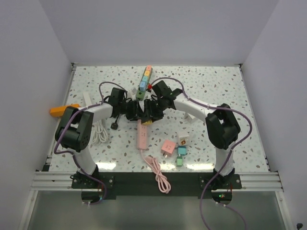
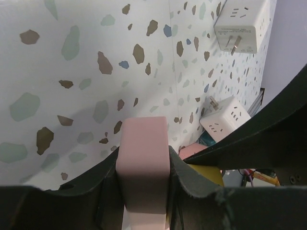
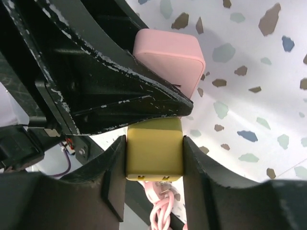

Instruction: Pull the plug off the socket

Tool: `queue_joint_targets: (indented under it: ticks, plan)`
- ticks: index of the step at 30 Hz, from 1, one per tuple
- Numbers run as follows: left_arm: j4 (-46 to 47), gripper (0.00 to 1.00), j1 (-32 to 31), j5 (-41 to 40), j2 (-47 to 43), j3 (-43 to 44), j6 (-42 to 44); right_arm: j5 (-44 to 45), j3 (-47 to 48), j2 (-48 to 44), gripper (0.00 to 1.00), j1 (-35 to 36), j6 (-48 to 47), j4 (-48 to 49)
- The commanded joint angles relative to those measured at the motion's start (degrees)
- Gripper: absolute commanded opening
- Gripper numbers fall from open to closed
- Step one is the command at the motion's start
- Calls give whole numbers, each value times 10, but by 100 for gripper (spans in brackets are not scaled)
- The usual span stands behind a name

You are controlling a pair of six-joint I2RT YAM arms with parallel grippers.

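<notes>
"Where was the pink power strip (image 1: 142,136)?"

"Middle of the top view, on the speckled table (image 1: 216,91), with its cord (image 1: 160,175) trailing toward the bottom edge. The left gripper (image 2: 144,165) was clamped around one end."

"And the yellow plug (image 3: 154,163)?"

"Lower centre of the right wrist view, pinched tight in the right gripper (image 3: 154,148), just below the strip's pink end. Whether it sat in the socket, I couldn't tell."

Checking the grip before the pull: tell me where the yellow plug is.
Mid-table in the top view, the yellow plug is clamped in the right gripper, right beside the pink power strip held by the left gripper.
</notes>
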Motion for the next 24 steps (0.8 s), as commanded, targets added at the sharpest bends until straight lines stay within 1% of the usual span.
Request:
queue_joint_targets:
  ticks: [1,4,5,7,8,12,13,16,17,19,21,22,24]
  plan:
    - [27,0,-1,-1,-13,2,-3,-27,-17,-64,0,-2,-28,-56]
    - [15,0,7,-11,-6,0,16,-37,-56,-115,0,-28,-38,-73]
    - [11,0,13,-15,-5,-2,22,-48,-69,-153,0,-39,-38,-78]
    - [2,0,20,-22,-2,-10,37,-65,-99,-189,0,-78,-55,-92]
    - [2,0,29,-24,-1,-13,40,-71,-108,-223,0,-95,-62,-103]
    - [-4,0,37,-27,0,-27,54,-90,-130,-260,0,-117,-87,-139]
    - [-3,0,37,-26,-3,-27,54,-79,-131,-261,0,-117,-89,-144]
    - [0,0,37,-12,-21,-26,43,30,-135,-256,0,-120,-84,-166]
    - [-1,0,37,-3,-30,-24,36,91,-134,-250,0,-121,-85,-178]
    - [-11,0,37,-1,-64,-19,32,155,-131,-230,0,-120,-80,-189]
    - [-35,0,40,-5,-90,-9,33,199,-137,-217,0,-123,-80,-187]
    - [-47,0,44,-7,-115,-4,36,205,-139,-205,0,-123,-79,-180]
    - [-99,0,70,-16,-134,16,48,213,-142,-191,0,-124,-76,-176]
